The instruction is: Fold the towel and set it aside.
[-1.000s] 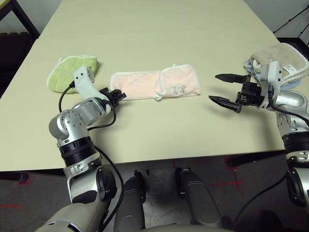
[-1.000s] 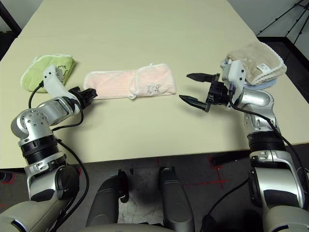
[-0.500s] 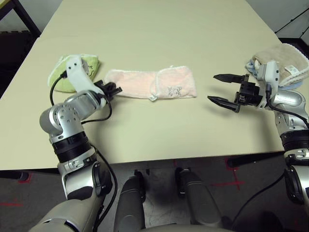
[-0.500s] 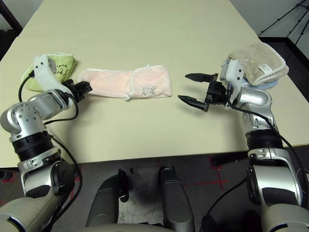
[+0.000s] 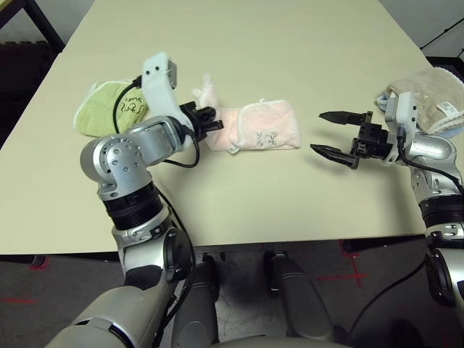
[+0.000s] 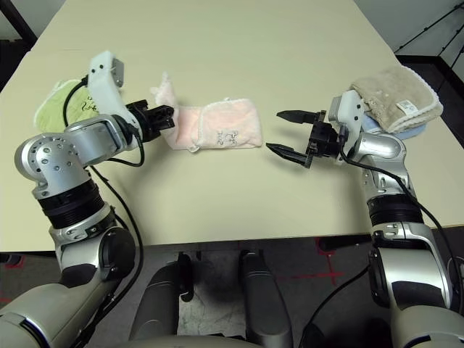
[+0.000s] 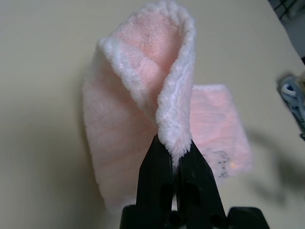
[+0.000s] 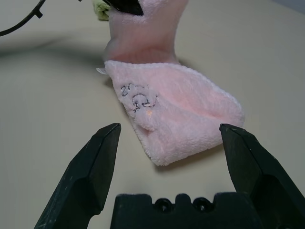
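L gripper (image 5: 208, 118) jaws clamped on the pink towel's (image 5: 264, 125) lifted end, rest lying mid-table (image 5: 239, 196) w/ other end folded over; R gripper (image 5: 332, 134) jaws wide apart, empty, near towel.

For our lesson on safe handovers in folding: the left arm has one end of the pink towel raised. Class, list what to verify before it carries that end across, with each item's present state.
1. Left end effector shut on the pink towel: ok.
2. Gripped end lifted off the table: ok.
3. Other end, with the grey motif, lying flat on the table: ok.
4. Right end effector open and apart from the towel: ok.
5. Green towel and beige towel apart from the fold path: ok.
6. Grip takes both layers: cannot tell.
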